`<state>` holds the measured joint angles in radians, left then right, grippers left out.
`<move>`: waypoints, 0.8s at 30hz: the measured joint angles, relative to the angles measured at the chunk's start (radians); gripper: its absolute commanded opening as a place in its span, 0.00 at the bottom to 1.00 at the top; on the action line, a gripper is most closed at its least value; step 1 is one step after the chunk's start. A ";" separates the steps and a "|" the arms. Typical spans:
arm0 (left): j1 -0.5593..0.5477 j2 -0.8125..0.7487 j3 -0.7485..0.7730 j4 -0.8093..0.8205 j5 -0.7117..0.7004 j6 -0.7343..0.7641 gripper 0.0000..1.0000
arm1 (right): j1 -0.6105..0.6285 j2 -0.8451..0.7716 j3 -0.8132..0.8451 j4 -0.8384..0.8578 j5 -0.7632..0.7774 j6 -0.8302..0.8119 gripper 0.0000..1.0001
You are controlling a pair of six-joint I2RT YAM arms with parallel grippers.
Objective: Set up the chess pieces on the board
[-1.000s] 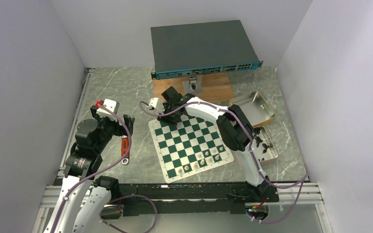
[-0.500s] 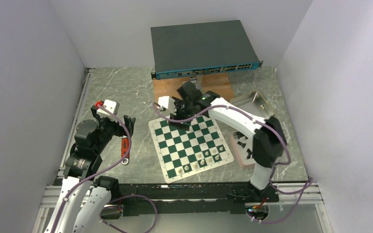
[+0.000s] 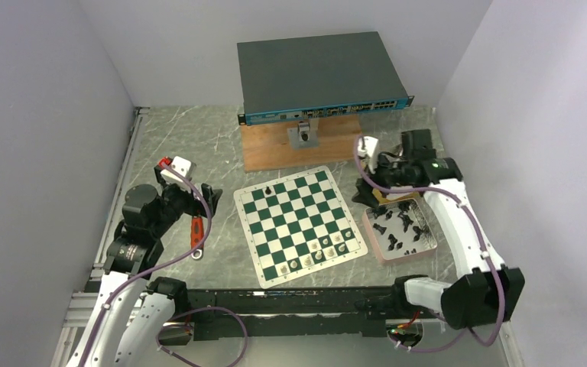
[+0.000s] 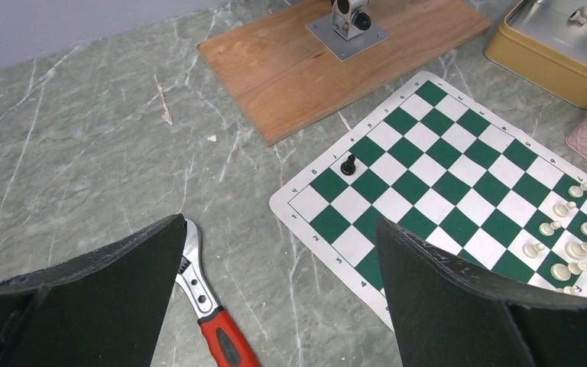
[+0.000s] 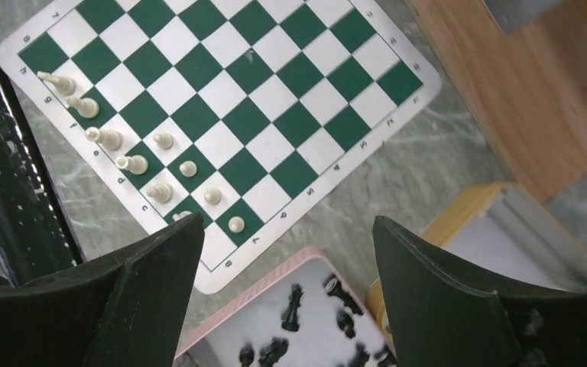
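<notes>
The board (image 3: pixel 298 222) lies mid-table, a green and white mat. One black pawn (image 3: pixel 268 188) (image 4: pixel 348 164) stands near its far left corner. White chess pieces (image 3: pixel 322 248) (image 5: pixel 137 164) crowd its near right corner. Several black chess pieces (image 3: pixel 397 229) (image 5: pixel 294 306) lie in the pink tray (image 3: pixel 374 243) (image 5: pixel 267 294), to the right of the board. My right gripper (image 3: pixel 368 193) (image 5: pixel 287 222) hangs open and empty above the tray's far left end. At the left, my left gripper (image 3: pixel 205 195) (image 4: pixel 279 222) is open and empty too, above bare table left of the board (image 4: pixel 443 176).
A red-handled wrench (image 3: pixel 196 233) (image 4: pixel 206 306) lies left of the board. Behind the board sit a wooden plank (image 3: pixel 306 145) with a metal fitting and a network switch (image 3: pixel 321 76). A yellow tin (image 5: pixel 466 222) stands just beyond the pink tray, mostly under my right arm.
My right arm swung from the board's far left corner across to the pink tray, opening wider on the way. The black pawn stayed on the board. The left arm barely moved.
</notes>
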<state>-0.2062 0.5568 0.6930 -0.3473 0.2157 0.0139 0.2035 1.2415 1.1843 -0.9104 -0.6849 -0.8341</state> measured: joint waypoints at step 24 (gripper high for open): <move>0.005 0.045 0.000 -0.002 0.086 0.000 0.99 | -0.591 -0.072 -0.368 0.253 0.066 0.315 0.58</move>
<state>-0.2016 0.6022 0.6930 -0.3489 0.3016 0.0139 -0.3874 1.1690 0.8162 -0.6571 -0.6193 -0.5186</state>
